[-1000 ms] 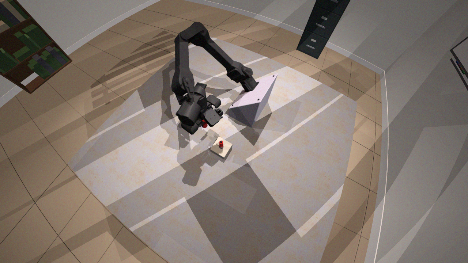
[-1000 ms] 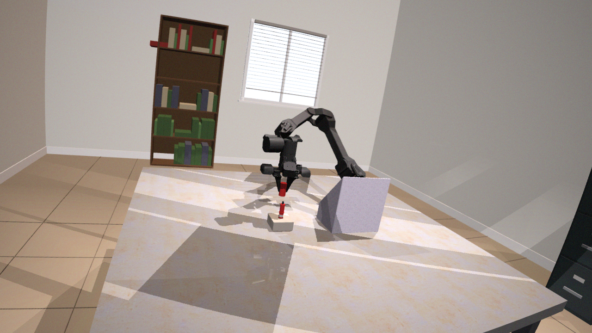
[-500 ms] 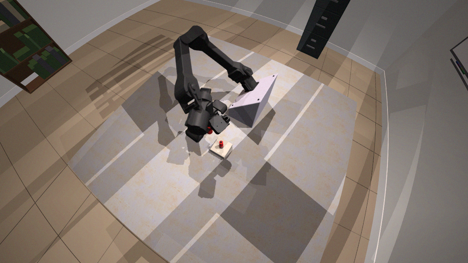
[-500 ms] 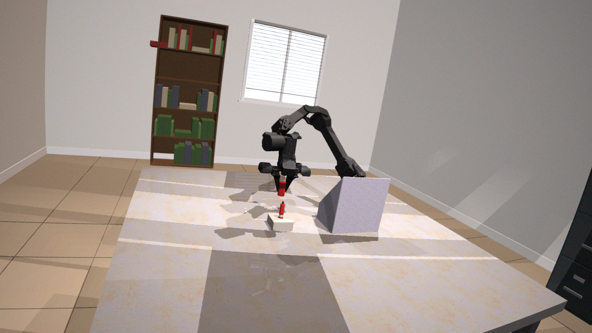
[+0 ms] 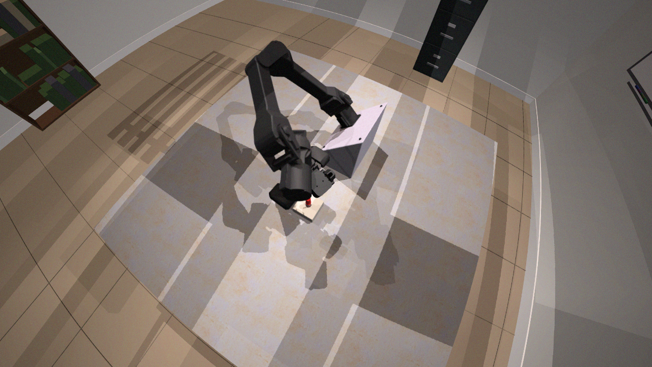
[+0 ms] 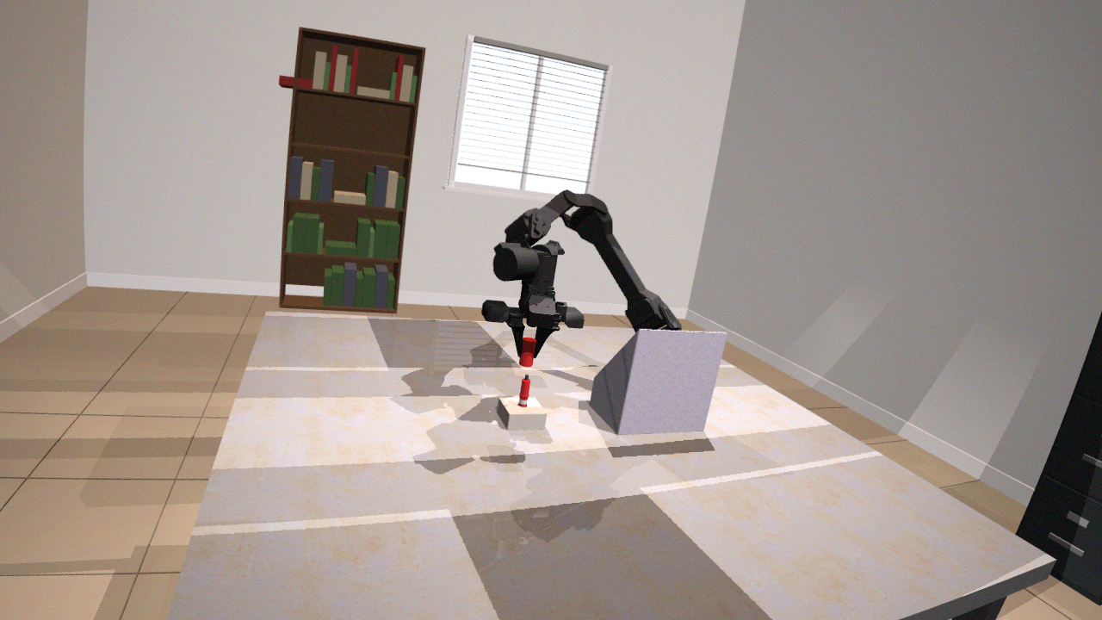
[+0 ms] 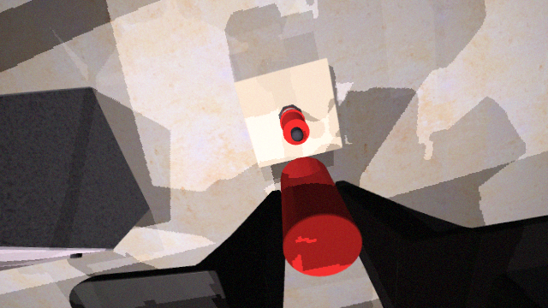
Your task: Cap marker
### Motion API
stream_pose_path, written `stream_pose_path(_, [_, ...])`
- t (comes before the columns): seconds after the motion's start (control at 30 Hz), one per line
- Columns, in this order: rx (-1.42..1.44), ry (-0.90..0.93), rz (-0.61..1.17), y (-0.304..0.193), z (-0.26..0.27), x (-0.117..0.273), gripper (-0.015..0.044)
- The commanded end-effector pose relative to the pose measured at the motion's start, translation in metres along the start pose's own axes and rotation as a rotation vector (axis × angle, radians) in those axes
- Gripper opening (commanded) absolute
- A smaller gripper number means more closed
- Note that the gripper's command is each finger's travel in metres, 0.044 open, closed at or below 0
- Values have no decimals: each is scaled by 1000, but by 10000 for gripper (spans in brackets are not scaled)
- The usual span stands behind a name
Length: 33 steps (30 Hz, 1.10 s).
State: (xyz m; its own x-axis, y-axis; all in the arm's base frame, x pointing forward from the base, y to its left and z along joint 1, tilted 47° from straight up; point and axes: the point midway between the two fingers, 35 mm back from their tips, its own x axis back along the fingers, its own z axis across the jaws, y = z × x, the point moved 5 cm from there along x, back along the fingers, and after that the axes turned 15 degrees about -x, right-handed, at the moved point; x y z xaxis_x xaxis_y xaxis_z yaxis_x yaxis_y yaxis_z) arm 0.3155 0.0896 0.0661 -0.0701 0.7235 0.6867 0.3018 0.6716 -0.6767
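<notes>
The gripper (image 6: pixel 529 348) is closed on the red cap (image 6: pixel 527 351) (fingers pressed on both its sides). The cap hangs in the air, just above the marker (image 6: pixel 525 389), not touching it. The marker stands upright in the holder block (image 6: pixel 522 414) on the table (image 6: pixel 693 523).

Pale marbled tabletop (image 6: pixel 369 493) with lighter stripes and patchy shadows fills the lower frame in the exterior view. Grey wedge-shaped block (image 6: pixel 662 381) sits right of centre on it. Brown bookcase (image 6: pixel 350 170) against the back wall, upper left, holding green, red, beige and grey books. Window with white blinds (image 6: pixel 528 115) at upper centre. Black drawer cabinet (image 6: pixel 1071 501) at the right edge. Tan tiled floor (image 6: pixel 92 431) on the left.
</notes>
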Motion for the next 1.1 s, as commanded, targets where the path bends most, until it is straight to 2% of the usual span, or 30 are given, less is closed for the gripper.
stream_pose_path(0.0, [-2, 3, 2, 15, 4, 4, 0])
stream_pose_path(0.47, [-2, 2, 4, 20, 5, -3, 0])
stream_pose_path(1.07, [-2, 1, 4, 21, 4, -32, 0])
